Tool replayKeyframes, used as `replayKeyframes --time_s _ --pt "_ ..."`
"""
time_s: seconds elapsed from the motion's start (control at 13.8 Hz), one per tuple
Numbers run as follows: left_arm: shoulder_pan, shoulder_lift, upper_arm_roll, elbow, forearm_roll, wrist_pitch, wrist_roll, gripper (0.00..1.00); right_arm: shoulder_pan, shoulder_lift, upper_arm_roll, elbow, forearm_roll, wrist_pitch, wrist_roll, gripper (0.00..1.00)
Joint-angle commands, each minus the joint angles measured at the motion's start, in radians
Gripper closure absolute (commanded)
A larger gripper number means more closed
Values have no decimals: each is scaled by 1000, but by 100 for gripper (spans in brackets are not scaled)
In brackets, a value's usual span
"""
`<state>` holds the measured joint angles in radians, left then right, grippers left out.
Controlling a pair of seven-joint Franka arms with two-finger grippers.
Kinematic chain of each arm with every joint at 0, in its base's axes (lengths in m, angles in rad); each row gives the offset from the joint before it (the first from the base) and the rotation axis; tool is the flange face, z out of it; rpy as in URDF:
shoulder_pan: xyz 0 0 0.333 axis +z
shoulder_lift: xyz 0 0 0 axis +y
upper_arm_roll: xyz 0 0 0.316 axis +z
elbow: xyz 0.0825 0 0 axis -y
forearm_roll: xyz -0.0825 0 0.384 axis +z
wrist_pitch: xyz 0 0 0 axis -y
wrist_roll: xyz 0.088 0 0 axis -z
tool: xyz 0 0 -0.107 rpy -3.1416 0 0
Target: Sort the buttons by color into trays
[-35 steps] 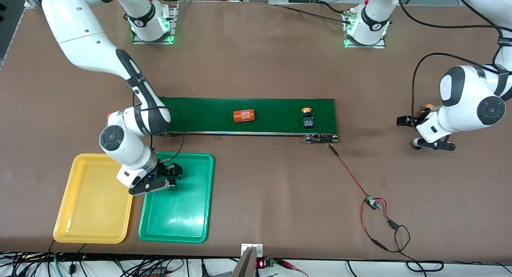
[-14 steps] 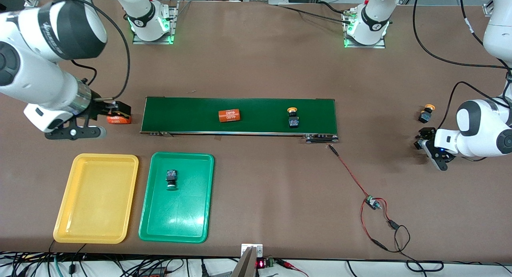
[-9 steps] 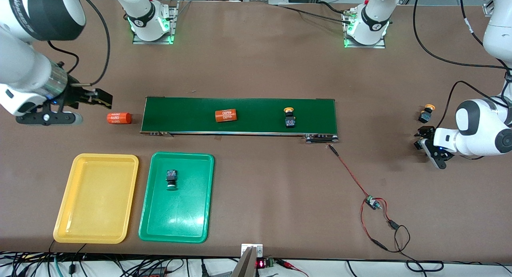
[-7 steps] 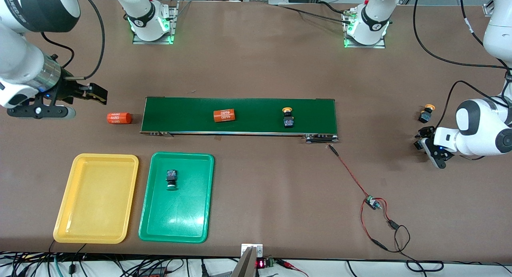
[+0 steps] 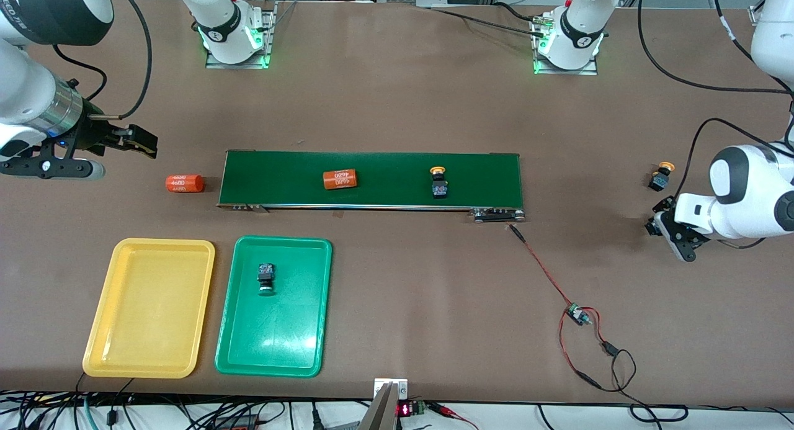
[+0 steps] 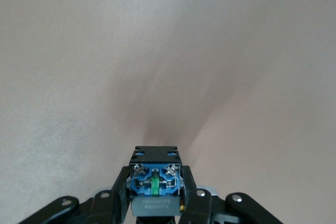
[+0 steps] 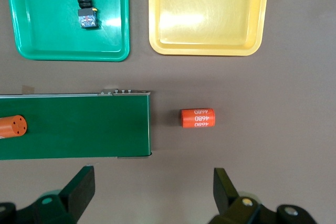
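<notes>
A green-capped button (image 5: 265, 277) lies in the green tray (image 5: 282, 343), beside the empty yellow tray (image 5: 149, 306); the right wrist view shows the button (image 7: 86, 15) and both trays (image 7: 31, 51) (image 7: 210, 24). A yellow-capped button (image 5: 438, 182) rides on the conveyor belt (image 5: 384, 166). Another yellow-capped button (image 5: 661, 177) stands on the table at the left arm's end. My left gripper (image 5: 657, 224) is beside it, shut on a blue-bodied button (image 6: 155, 181) whose cap is hidden. My right gripper (image 5: 141, 142) (image 7: 152, 179) is open and empty, over bare table off the belt's end.
One orange cylinder (image 5: 185, 183) (image 7: 198, 118) lies on the table off the belt's end at the right arm's side. Another (image 5: 340, 179) (image 7: 11, 127) lies on the belt. A red wire with a small board (image 5: 577, 315) trails from the belt's other end.
My right gripper left the green-capped button in the green tray, then drew up and away from the orange cylinder on the table. The things on the belt shifted toward the right arm's end.
</notes>
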<state>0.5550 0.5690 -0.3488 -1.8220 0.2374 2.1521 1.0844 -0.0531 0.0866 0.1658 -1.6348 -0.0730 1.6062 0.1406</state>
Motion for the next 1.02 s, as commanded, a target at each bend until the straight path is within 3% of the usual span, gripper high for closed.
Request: replayKeyframes --time_s 0.0,0.22,0.58,0.94 --pt "-75 -165 10 -131 -49 -38 -179 100 -16 -4 6 4 16 -19 -21 0" --pt "-190 -181 10 -132 -191 -104 -418 100 -17 -2 6 4 16 -19 -18 0" --pt "-392 -213 10 -128 -242 -109 -837 100 -19 -4 6 4 16 -19 -7 0" --pt "-516 -221 10 -126 -311 -92 -1026 100 -17 -2 6 4 18 -23 -6 0"
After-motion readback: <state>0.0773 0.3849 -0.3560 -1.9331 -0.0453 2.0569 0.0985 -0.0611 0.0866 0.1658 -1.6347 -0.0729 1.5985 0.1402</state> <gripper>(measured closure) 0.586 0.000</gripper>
